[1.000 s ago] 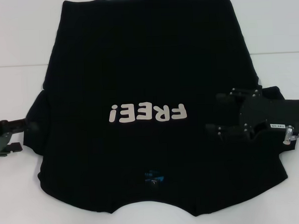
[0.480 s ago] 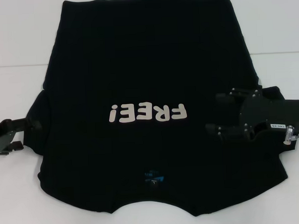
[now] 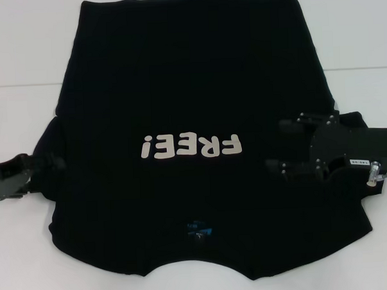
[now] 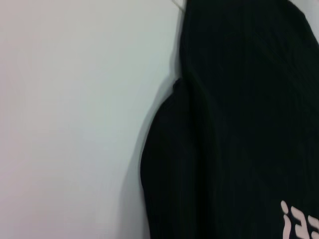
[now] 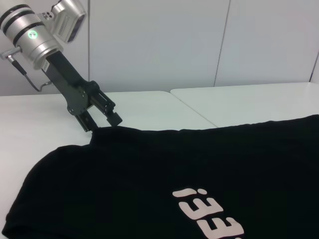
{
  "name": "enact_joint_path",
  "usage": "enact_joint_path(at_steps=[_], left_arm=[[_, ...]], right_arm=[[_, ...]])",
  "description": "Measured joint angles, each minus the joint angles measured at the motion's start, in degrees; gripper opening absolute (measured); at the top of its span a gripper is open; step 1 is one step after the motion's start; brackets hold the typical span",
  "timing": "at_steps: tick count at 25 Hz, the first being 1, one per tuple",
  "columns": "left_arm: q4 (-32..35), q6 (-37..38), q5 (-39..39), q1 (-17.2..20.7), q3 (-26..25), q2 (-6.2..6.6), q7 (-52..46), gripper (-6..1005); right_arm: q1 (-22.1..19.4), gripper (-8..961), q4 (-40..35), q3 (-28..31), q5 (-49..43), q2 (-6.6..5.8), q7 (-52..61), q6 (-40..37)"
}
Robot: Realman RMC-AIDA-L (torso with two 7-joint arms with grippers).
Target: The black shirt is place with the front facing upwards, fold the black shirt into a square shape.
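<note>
Black shirt (image 3: 178,88) spread flat, print side up, on white table (image 3: 23,62); collar and small blue neck label (image 3: 198,229) toward robot, hem away, so long axis from near to far. Cream "FREE!" lettering (image 3: 188,146) across chest, upside down in head view. Both short sleeves already tucked close to body, left sleeve (image 3: 50,170) a rounded bulge at left margin, right sleeve mostly hidden beneath right arm. Left gripper (image 3: 56,163) low at left sleeve edge, pointing inward toward chest; in right wrist view (image 5: 102,119) fingertips at cloth margin, spread wide apart; no cloth pinched between them. Left wrist view filled by sleeve bulge (image 4: 169,164) against bare table, own fingers not shown. Right gripper (image 3: 275,145) above right flank of shirt, level with lettering, pointing inward, fingers parted wide with dark cloth showing between them, grasping nothing visible. Governing relation: each gripper on its own side margin, shirt body between them, both aimed across short axis toward centre line. Left gripper nearer to a graspable edge; right gripper already inboard of its edge, over cloth. Likely stage: side folds toward centre, lengthwise fold of hem to collar not yet made. Likely hazard: dragging whole garment sideways rather than lifting one layer.
</note>
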Motion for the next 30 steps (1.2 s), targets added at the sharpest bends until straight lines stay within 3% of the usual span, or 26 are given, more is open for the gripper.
enact_joint_path(at_steps=[11,17,19,25,30], left_arm=[[1.6,-2.3,0.0,-0.1,3.8,-0.49,-0.4,763],[1.6,-2.9,0.0,0.0,3.9,-0.48,-0.5,563],[1.6,-3.0,0.0,0.0,4.0,-0.47,-0.6,325],[1.7,-3.0,0.1,-0.1,4.1,-0.3,-0.6,93],[1.9,-3.1,0.2,-0.1,4.1,-0.12,-0.5,52]], right_arm=[[0.0,884,0.0,0.0,0.0,0.0,0.0,0.0],[0.0,884,0.0,0.0,0.0,0.0,0.0,0.0],[0.0,884,0.0,0.0,0.0,0.0,0.0,-0.1],[0.0,884,0.0,0.0,0.0,0.0,0.0,-0.1],[0.0,885,0.1,0.0,-0.1,0.0,0.0,-0.1]])
